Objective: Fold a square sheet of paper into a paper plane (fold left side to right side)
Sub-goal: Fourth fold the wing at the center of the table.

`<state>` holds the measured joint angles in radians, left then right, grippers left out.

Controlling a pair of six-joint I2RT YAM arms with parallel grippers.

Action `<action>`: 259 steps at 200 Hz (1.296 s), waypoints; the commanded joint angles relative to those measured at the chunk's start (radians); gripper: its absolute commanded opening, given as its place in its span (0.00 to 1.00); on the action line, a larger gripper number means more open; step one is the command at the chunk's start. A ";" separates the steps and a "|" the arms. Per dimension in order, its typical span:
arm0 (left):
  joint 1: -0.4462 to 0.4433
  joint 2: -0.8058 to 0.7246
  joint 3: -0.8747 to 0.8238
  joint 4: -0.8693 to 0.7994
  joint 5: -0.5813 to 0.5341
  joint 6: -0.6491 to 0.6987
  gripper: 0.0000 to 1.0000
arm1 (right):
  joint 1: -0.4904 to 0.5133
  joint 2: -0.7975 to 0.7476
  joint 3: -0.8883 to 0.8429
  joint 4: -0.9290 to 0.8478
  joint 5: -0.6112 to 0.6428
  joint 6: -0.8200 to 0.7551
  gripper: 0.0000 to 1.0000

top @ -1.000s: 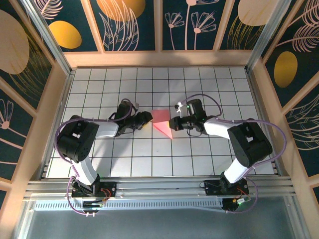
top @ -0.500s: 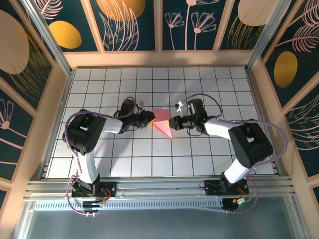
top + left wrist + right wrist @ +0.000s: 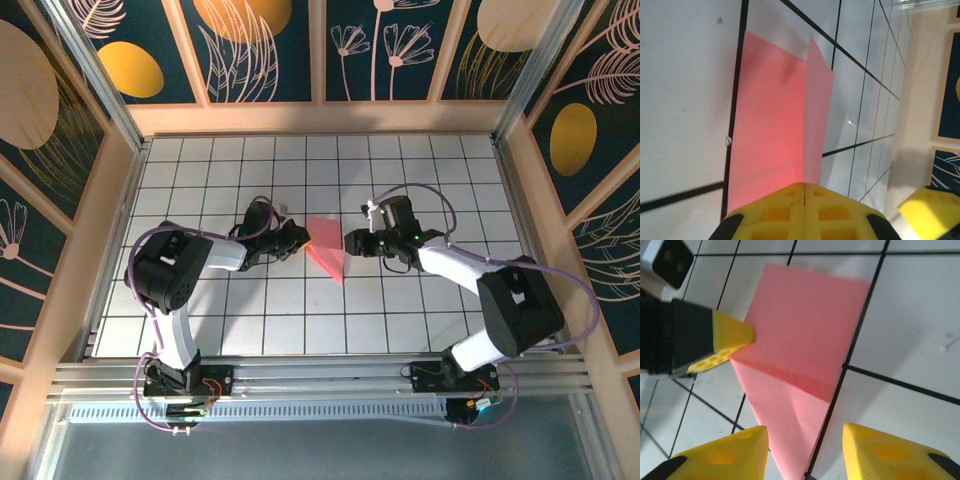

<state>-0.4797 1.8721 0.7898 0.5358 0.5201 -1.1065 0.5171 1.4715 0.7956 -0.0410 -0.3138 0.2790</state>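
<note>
Reaching inward over the white gridded desk point(image 3: 200, 165), the left pincer point(image 3: 300, 240) is clamping 1 folded salmon-pink paper sheet point(image 3: 328, 252); the right pincer point(image 3: 348, 242) is standing open beside it.

You've got the sheet of paper point(image 3: 326, 248) lying mid-tabletop point(image 3: 420, 170), between both tools. The left tool point(image 3: 300, 238) sits at the sheet's left edge, clamped onto it. The right tool point(image 3: 352, 242) is just right of the sheet. From the left wrist, one flap stands up off the tabletop beside the flat part. From the right wrist, the sheet's pointed near end lies between the right tool's spread fingers point(image 3: 730, 452).
</note>
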 commanded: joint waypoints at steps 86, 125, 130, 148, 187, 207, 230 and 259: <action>-0.068 -0.074 -0.013 0.005 -0.096 -0.130 0.04 | 0.449 0.085 0.125 -0.300 0.658 0.171 0.47; -0.073 -0.074 -0.009 -0.001 -0.098 -0.128 0.04 | 0.492 0.191 0.172 -0.296 0.712 0.145 0.48; -0.074 -0.074 -0.009 -0.002 -0.097 -0.128 0.04 | 0.495 0.203 0.180 -0.296 0.717 0.140 0.48; -0.076 -0.074 -0.008 -0.003 -0.097 -0.128 0.04 | 0.508 0.241 0.204 -0.301 0.742 0.127 0.47; -0.076 -0.072 -0.002 -0.006 -0.095 -0.126 0.04 | 0.517 0.298 0.240 -0.303 0.779 0.109 0.42; -0.077 -0.072 -0.001 -0.007 -0.095 -0.125 0.04 | 0.521 0.317 0.251 -0.305 0.788 0.106 0.39; -0.079 -0.072 0.001 -0.013 -0.095 -0.123 0.04 | 0.522 0.329 0.252 -0.308 0.796 0.108 0.37; -0.079 -0.066 0.005 -0.014 -0.094 -0.122 0.04 | 0.525 0.336 0.246 -0.310 0.800 0.113 0.33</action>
<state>-0.5518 1.8141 0.7670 0.5373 0.4358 -1.1995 1.0306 1.7920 1.0271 -0.3237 0.4408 0.3912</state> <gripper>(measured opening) 0.044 0.339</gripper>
